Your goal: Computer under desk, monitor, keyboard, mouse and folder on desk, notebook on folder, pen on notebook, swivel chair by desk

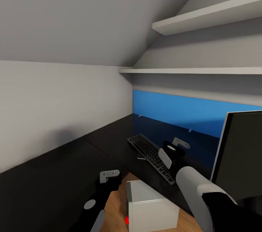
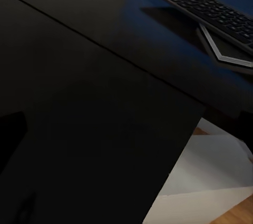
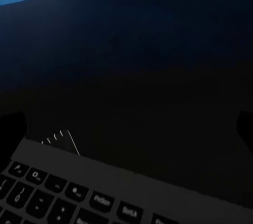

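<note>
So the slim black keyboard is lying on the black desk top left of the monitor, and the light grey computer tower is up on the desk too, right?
Not quite. The slim black keyboard does lie on the matt black desk, left of the black monitor. But the light grey computer tower stands on the wooden floor below the desk edge, as the head view shows.

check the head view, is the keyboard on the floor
No, the keyboard lies on the desk, left of the monitor.
</note>
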Robot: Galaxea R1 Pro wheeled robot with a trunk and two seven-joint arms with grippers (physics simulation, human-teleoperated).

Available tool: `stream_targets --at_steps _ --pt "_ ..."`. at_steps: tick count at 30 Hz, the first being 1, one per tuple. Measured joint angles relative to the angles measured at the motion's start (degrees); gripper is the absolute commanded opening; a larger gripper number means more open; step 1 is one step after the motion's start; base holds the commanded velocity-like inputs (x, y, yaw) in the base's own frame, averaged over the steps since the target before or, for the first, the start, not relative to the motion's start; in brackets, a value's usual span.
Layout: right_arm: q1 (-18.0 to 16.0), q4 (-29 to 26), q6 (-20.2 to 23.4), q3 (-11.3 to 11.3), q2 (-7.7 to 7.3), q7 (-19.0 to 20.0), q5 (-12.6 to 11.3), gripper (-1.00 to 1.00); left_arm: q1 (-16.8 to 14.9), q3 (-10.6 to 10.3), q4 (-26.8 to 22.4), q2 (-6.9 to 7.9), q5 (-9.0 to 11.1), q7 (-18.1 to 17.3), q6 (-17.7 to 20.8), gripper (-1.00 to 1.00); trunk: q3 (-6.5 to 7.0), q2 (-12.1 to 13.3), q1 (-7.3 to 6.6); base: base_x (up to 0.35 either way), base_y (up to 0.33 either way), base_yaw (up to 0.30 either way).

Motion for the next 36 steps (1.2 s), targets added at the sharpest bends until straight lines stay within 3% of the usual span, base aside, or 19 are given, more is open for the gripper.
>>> stream_targets --at_steps 25,36 --pt "0.16 0.05 0.27 0.00 0.00 0.19 -0.20 1.00 0.00 -0.08 -0.34 -0.14 0.06 0.07 -0.02 1.00 0.00 0.00 0.00 0.000 -0.022 0.000" --pt "0.23 0.03 0.34 -0.08 0.00 0.18 -0.46 1.00 0.00 -0.30 -0.35 -0.18 0.07 0.09 -0.02 1.00 -1.97 -4.40 2.41 0.000 0.000 0.000"
